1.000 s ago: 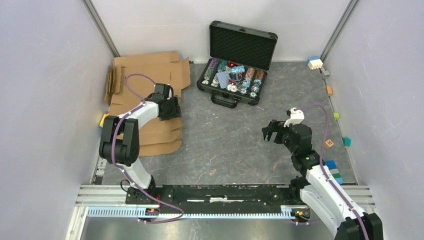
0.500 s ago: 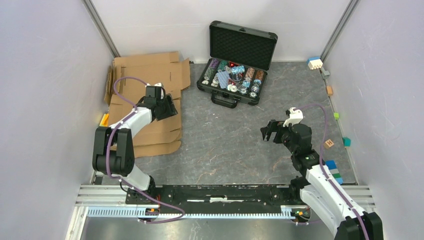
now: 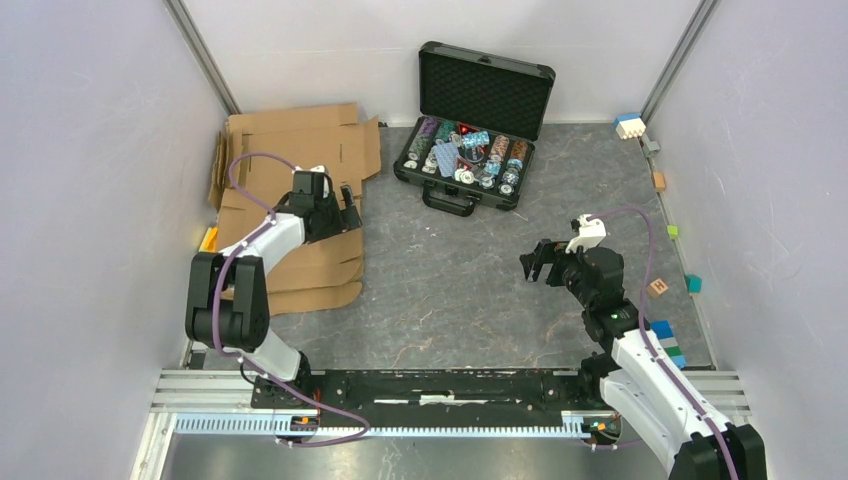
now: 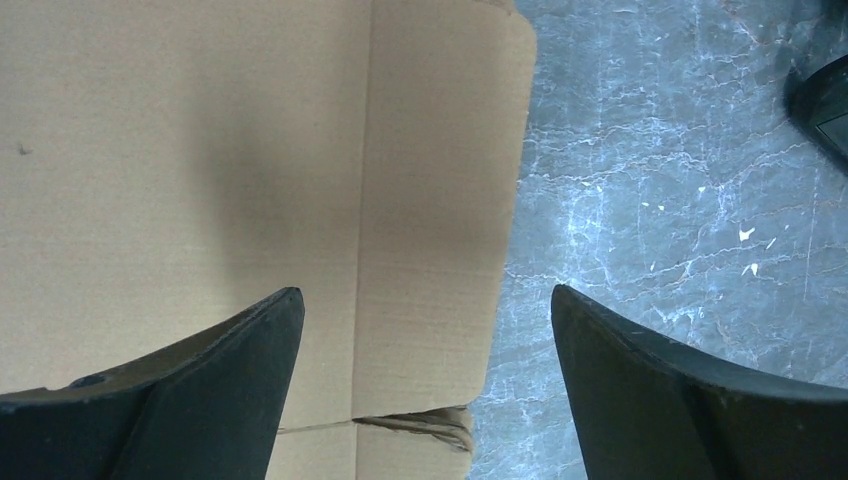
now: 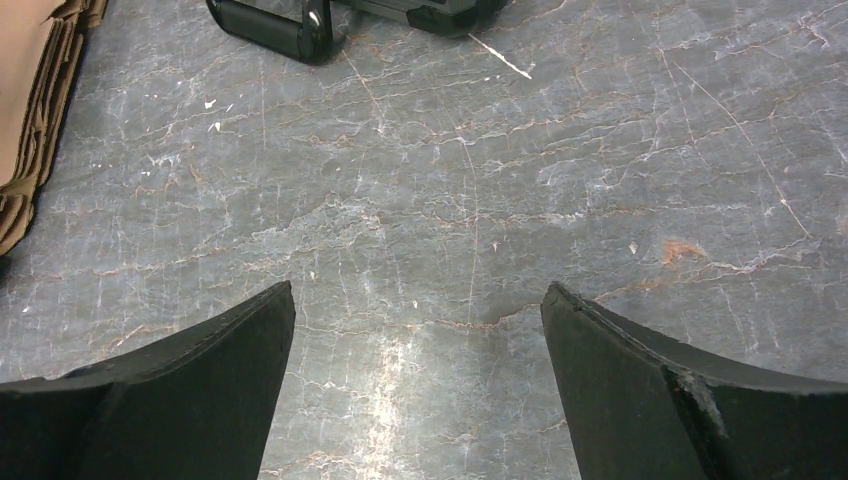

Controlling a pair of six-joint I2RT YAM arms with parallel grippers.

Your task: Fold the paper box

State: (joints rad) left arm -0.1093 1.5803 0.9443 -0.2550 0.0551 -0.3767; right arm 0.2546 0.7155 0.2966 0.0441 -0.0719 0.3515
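The left gripper [image 4: 425, 300] is hovering, jaws spread, over a flap edge of the flattened paper box [image 4: 180, 140]. The right gripper [image 5: 418, 295] is hanging released above the table [image 5: 520, 160].

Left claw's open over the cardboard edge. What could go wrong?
The paper box lies flat in stacked layers; the left claw, open across its right edge, may pinch several layers.
The right claw hangs open over bare table, away from the box, so a one-sided lift may drag it.
The open black case sits close; a swung flap might hit it.
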